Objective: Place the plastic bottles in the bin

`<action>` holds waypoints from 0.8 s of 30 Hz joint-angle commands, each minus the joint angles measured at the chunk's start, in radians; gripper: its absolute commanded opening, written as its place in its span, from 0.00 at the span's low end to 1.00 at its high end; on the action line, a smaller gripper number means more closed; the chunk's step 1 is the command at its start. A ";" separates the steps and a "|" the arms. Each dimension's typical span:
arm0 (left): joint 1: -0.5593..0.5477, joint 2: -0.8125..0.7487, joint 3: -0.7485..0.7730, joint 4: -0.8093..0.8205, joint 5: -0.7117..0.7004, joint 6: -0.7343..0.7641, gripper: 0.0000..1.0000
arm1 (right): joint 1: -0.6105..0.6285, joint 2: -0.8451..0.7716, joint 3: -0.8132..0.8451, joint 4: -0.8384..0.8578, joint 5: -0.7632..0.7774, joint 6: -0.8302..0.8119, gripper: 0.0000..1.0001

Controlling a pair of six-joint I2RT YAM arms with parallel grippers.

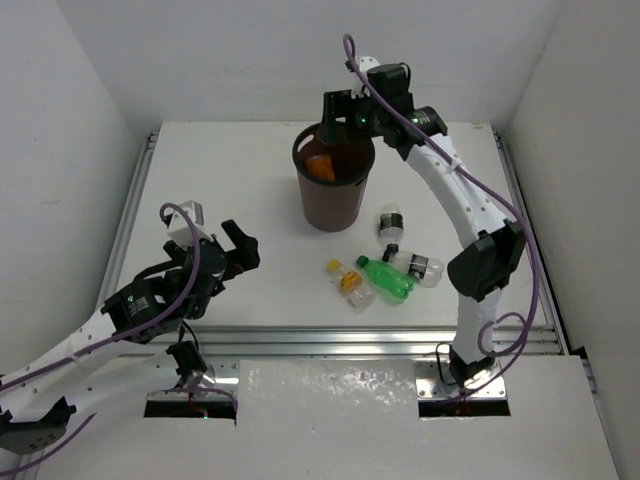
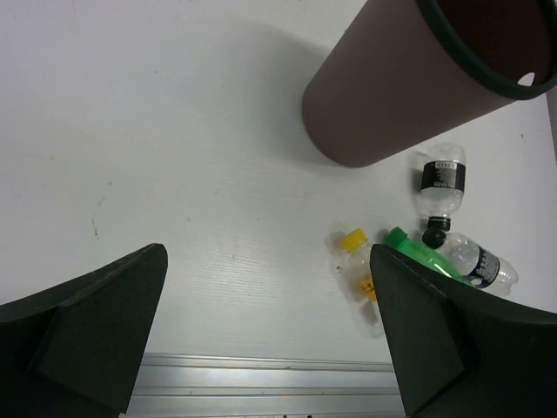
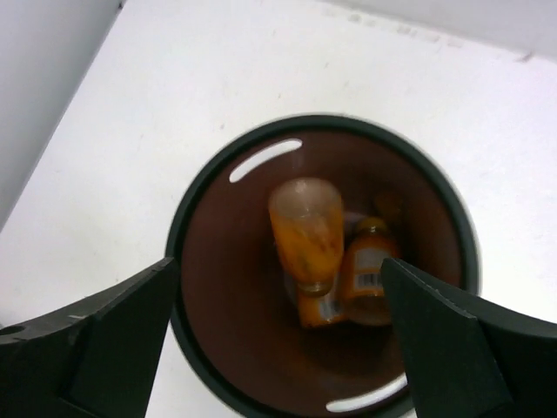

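The right hand (image 1: 338, 112) hangs directly over the mouth of the bin (image 1: 333, 205), fingers spread wide with nothing between them: released. In its wrist view the opening sits squarely between the 2 fingers. That is the sensible place to let go, since anything dropped from there lands inside and not on the rim. Below, an orange bottle (image 3: 306, 231) shows base-up and blurred, leaning on a 2nd orange bottle (image 3: 370, 280) deeper in. A 3rd may lie under them, but the dim bottom hides it. The blur suggests the upper one is not at rest, though I cannot be sure.

The left hand (image 1: 238, 250) hovers above the near left of the surface (image 1: 230, 180), also open and empty, its fingers pointing right toward the loose bottles. It is well apart from them and from the bin, a spot clear of the right arm's path.

4 bottles lie on their sides on the surface, on the near right side of the bin. The green bottle (image 1: 388, 278) is in the middle, with the yellow-capped bottle (image 1: 350, 283) just left of it. A black-labelled bottle (image 1: 420, 265) lies against its right side. Another black-labelled one (image 1: 391, 224) lies farther back, near the bin's base, its cap close to the others.

By my reckoning the job is about half done. The tight cluster will make clean grasps awkward. The yellow-capped bottle, at the left edge, looks the freest pick for the left hand.
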 commanded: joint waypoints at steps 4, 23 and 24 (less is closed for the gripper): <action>-0.002 0.004 -0.001 0.000 0.022 0.021 1.00 | 0.007 -0.261 -0.093 -0.014 0.082 -0.097 0.99; 0.003 -0.011 -0.007 -0.044 0.005 0.047 1.00 | 0.300 -0.753 -1.155 0.164 0.214 -0.037 0.86; 0.003 -0.011 -0.010 -0.042 0.010 0.049 1.00 | 0.303 -0.722 -1.163 0.185 0.214 -0.039 0.85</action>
